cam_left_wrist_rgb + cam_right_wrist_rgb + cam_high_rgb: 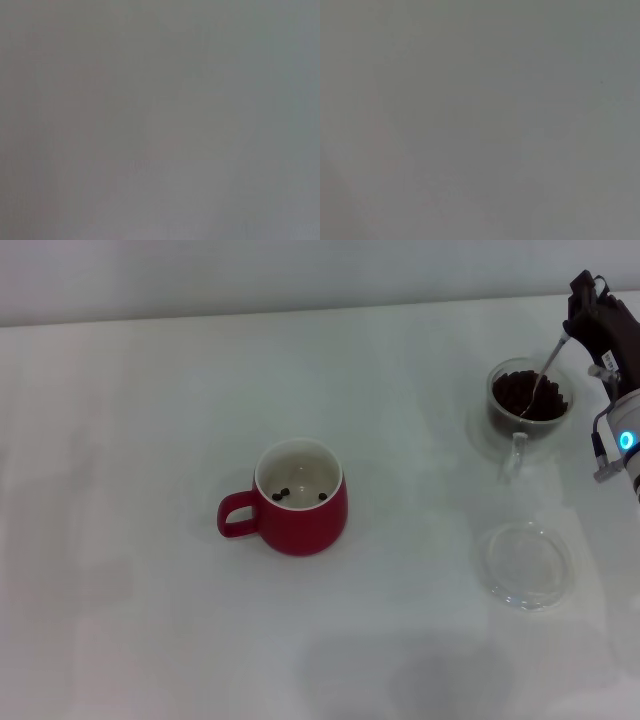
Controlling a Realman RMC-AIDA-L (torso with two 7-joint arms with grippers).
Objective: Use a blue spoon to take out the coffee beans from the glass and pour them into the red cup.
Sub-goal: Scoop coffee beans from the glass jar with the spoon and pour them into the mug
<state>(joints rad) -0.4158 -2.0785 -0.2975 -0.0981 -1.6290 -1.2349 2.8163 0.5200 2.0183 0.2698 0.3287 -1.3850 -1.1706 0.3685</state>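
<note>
In the head view the glass (529, 400) stands at the far right of the table, filled with dark coffee beans (530, 395). The blue spoon (546, 370) slants down into that heap, its bowl among the beans. My right gripper (580, 325) holds the spoon's upper end, shut on it, just beyond and right of the glass. The red cup (300, 500) stands near the table's middle, handle toward the left, with three loose beans (298, 494) on its white bottom. The left gripper is out of view. Both wrist views show only a plain grey surface.
A flat clear round saucer (526, 564) lies on the white table (150, 440) in front of the glass, toward the near right. The table's far edge meets a pale wall at the top of the head view.
</note>
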